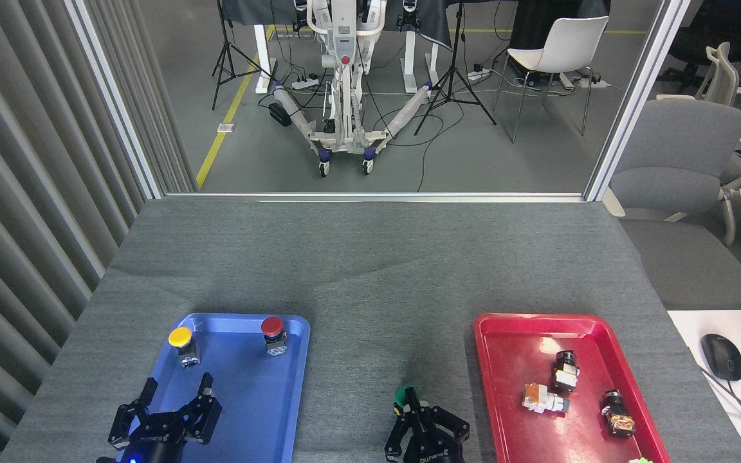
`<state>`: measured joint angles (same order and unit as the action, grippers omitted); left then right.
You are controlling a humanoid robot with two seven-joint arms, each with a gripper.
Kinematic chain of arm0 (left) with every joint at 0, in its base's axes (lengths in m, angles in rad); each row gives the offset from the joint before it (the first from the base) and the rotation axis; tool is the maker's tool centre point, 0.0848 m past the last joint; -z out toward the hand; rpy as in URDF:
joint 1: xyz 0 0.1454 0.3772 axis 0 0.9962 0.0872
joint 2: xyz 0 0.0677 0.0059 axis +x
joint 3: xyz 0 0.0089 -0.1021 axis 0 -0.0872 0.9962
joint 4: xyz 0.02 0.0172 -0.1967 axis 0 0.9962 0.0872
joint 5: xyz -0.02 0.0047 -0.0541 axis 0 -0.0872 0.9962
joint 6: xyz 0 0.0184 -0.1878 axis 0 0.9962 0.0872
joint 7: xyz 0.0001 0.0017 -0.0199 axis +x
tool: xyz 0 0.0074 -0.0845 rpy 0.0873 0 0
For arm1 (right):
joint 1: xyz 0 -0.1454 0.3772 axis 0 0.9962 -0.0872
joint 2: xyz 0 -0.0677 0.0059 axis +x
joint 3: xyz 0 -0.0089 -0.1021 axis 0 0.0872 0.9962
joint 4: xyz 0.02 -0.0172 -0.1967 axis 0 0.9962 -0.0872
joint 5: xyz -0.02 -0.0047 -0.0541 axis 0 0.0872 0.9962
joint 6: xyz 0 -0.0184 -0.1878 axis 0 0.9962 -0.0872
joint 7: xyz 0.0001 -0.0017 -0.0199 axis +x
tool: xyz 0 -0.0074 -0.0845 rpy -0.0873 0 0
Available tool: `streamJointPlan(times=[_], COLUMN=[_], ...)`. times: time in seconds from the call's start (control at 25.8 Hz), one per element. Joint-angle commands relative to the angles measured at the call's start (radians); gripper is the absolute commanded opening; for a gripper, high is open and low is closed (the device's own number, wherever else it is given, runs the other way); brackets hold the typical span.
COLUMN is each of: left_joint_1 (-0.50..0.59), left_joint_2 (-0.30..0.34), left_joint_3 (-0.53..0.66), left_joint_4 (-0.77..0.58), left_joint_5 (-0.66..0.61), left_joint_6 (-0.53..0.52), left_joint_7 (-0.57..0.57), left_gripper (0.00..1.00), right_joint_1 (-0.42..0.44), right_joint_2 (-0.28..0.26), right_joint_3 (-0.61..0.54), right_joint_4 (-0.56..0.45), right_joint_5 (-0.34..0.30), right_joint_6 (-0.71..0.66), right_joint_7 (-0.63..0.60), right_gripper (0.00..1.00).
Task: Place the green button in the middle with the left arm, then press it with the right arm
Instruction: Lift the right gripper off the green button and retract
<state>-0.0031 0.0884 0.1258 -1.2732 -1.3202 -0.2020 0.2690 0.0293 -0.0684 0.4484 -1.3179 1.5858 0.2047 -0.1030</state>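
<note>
Your right gripper (417, 411): one finger on the green button (404, 395), grip state unclear | button on grey cloth (370, 270) between trays | left gripper (174, 399) spread above blue tray (293, 360).

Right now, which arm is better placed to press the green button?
Right. The right gripper sits directly at the green button on the grey cloth between the trays, one finger reaching its cap. The left gripper hovers over the blue tray, well aside.

Ahead of your left gripper, a blue plastic tray (293, 386) holds a yellow-capped push-button (181, 342) and a red-capped push-button (273, 332), standing well apart. Right of your right gripper, a red plastic tray (505, 360) carries three small switch parts (565, 370).
</note>
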Motion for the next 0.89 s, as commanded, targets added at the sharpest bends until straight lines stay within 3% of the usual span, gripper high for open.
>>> streamJointPlan(times=[0.0, 0.08, 0.15, 0.23, 0.27, 0.46, 0.62, 0.74, 0.85], left_joint_1=[0.000, -0.002, -0.002, -0.002, -0.002, -0.017, -0.028, -0.028, -0.029], left_joint_2=[-0.001, -0.001, -0.001, -0.002, -0.002, 0.001, 0.001, 0.001, 0.002], left_joint_3=[0.000, 0.000, 0.000, 0.000, 0.000, 0.000, 0.000, 0.000, -0.003], left_joint_4=[-0.002, -0.002, 0.000, 0.000, -0.002, 0.003, 0.006, 0.006, 0.009], left_joint_5=[-0.001, -0.001, -0.001, -0.002, -0.002, 0.001, 0.002, 0.002, -0.007], left_joint_6=[-0.001, -0.001, -0.001, 0.001, 0.001, 0.001, -0.002, -0.008, -0.011], left_joint_7=[-0.001, -0.001, -0.001, 0.001, 0.001, -0.001, -0.001, -0.001, -0.002], left_gripper=[0.99, 0.99, 0.99, 0.99, 0.99, 0.99, 0.99, 0.99, 0.99], right_joint_1=[0.000, -0.002, -0.011, -0.034, -0.039, -0.029, -0.023, 0.004, 0.031], right_joint_2=[-0.002, -0.004, -0.004, -0.008, -0.013, -0.031, -0.077, -0.079, -0.065], right_joint_3=[0.001, -0.007, -0.008, -0.004, -0.004, -0.007, -0.020, -0.128, -0.289], right_joint_4=[-0.027, -0.046, -0.052, -0.057, -0.057, -0.089, -0.095, -0.095, -0.104], right_joint_5=[-0.017, -0.032, -0.056, -0.083, -0.093, -0.101, -0.102, -0.104, -0.102], right_joint_6=[0.006, 0.013, 0.058, 0.107, 0.117, 0.121, 0.121, 0.076, -0.113], right_joint_7=[0.005, -0.020, -0.072, -0.096, -0.099, -0.098, -0.099, -0.101, -0.101], right_gripper=[0.04, 0.21, 0.50, 0.92, 1.00, 1.00, 1.00, 1.00, 1.00])
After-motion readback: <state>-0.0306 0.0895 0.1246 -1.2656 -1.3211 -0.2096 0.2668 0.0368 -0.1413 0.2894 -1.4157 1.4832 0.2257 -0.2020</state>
